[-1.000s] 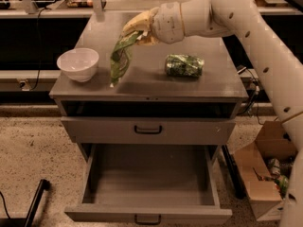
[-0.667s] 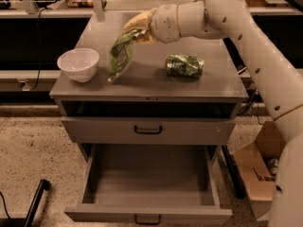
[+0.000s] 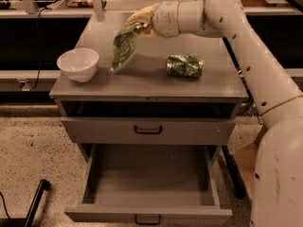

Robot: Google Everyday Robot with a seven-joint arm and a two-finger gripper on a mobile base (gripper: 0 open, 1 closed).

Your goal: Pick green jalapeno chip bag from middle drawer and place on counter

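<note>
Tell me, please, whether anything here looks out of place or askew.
The green can lies on its side on the counter. The middle drawer stands pulled open. The gripper holds the green jalapeno chip bag dangling above the counter.

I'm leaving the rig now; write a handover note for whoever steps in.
Tool: over the back of the counter, shut on the top of the chip bag.
Chip bag: hangs above the counter between bowl and can; unclear if its lower corner touches.
Drawer: bottom one open, bag not in it.
Done: bag lifted out. Left: set it down, release.
</note>
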